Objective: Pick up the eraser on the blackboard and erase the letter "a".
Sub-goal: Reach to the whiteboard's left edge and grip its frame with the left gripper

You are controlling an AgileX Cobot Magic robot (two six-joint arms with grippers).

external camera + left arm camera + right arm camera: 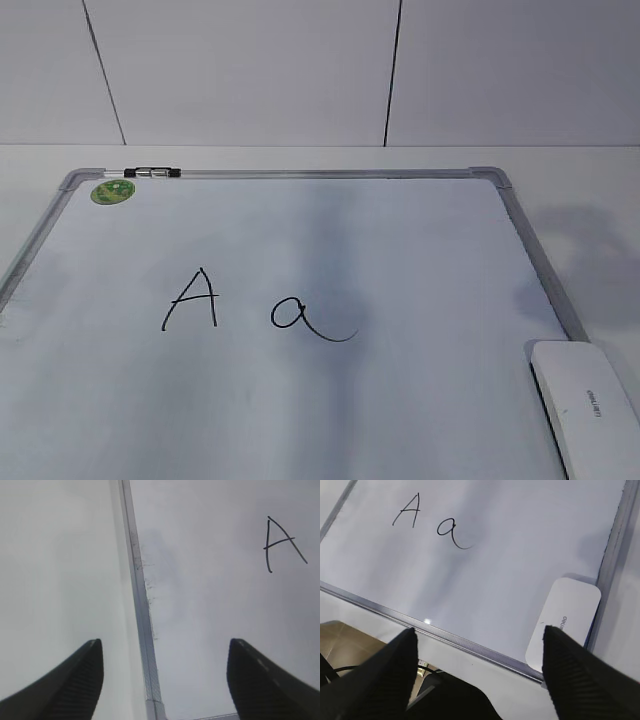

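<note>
The blackboard (420,260) is a white board with a silver frame, lying flat on the table. The lowercase letter "a" (300,316) is drawn near its middle, right of a capital "A" (192,298). The white eraser (588,400) lies on the board's near right corner. In the right wrist view the eraser (565,620) lies just beyond my open, empty right gripper (479,640), and the "a" (451,532) is farther off. My open, empty left gripper (162,652) hovers over the board's left frame edge (142,610). Neither gripper shows in the exterior view.
A round green sticker (113,191) and a black-and-silver clip (152,173) sit at the board's far left corner. White table surrounds the board. A white panelled wall stands behind. The table's near edge and cables below (395,675) show in the right wrist view.
</note>
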